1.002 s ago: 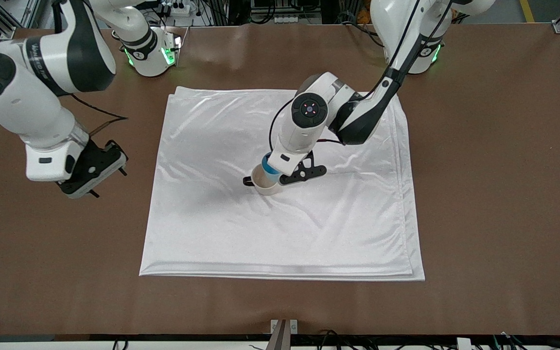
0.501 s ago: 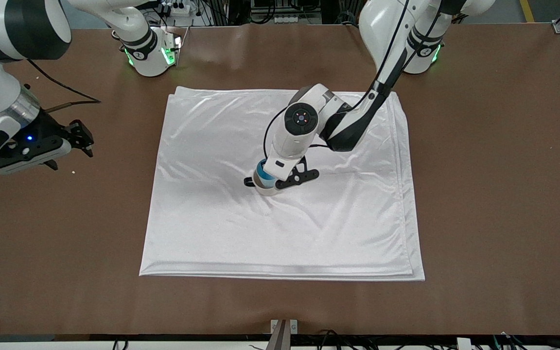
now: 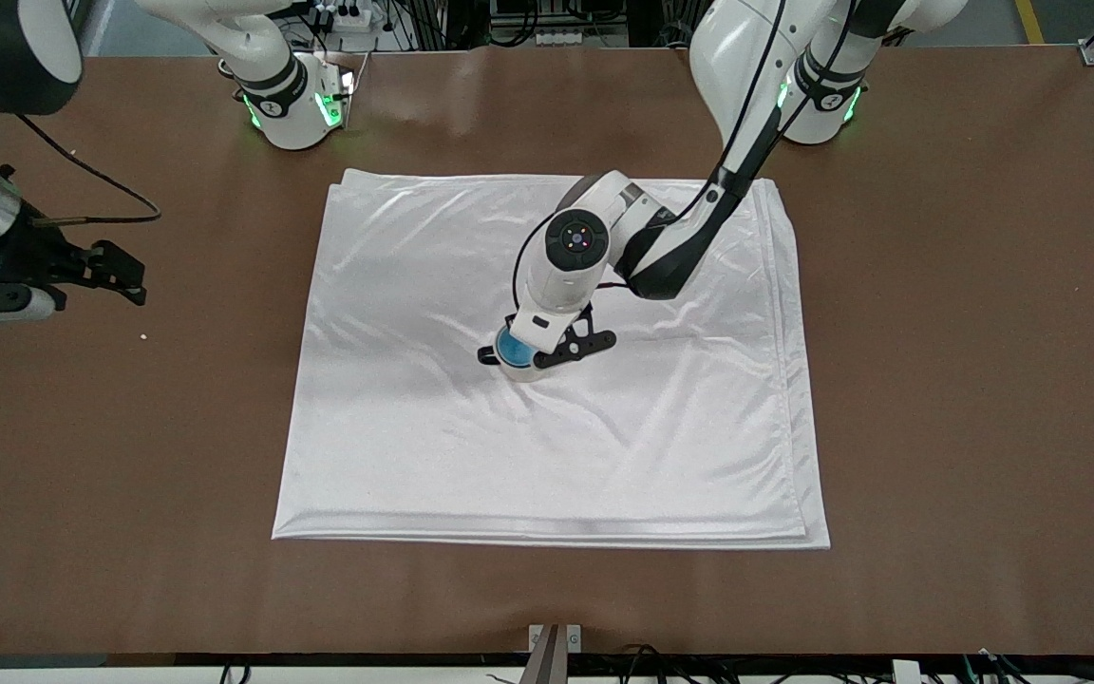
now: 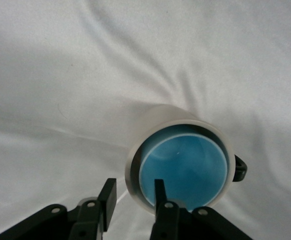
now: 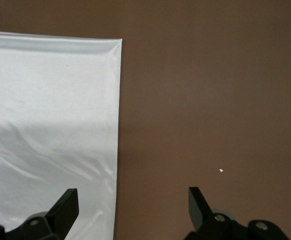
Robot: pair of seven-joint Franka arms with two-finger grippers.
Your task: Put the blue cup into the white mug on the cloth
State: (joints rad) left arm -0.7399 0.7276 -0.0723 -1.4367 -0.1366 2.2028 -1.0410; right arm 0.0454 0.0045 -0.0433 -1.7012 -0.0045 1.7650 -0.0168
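Observation:
The blue cup (image 3: 512, 350) sits upright inside the white mug (image 3: 520, 371) at the middle of the cloth (image 3: 604, 456). The mug's black handle (image 3: 486, 356) points toward the right arm's end. In the left wrist view the blue cup (image 4: 185, 170) fills the mug (image 4: 155, 120) on the cloth (image 4: 60, 75). My left gripper (image 3: 533, 359) is open at the rim (image 4: 133, 192); one finger is inside the cup, the other outside the mug and clear of its wall. My right gripper (image 3: 124, 275) is open and empty (image 5: 133, 200) over bare table beside the cloth's edge (image 5: 45, 100).
The brown table (image 3: 965, 380) surrounds the cloth on all sides. A tiny white crumb (image 3: 143, 335) lies on the table near the right gripper, and it also shows in the right wrist view (image 5: 221, 170). The arm bases stand along the table's edge farthest from the front camera.
The left gripper has come down and set the blue cup fully into the mug. The right arm has swung away from the cloth toward its own end of the table.

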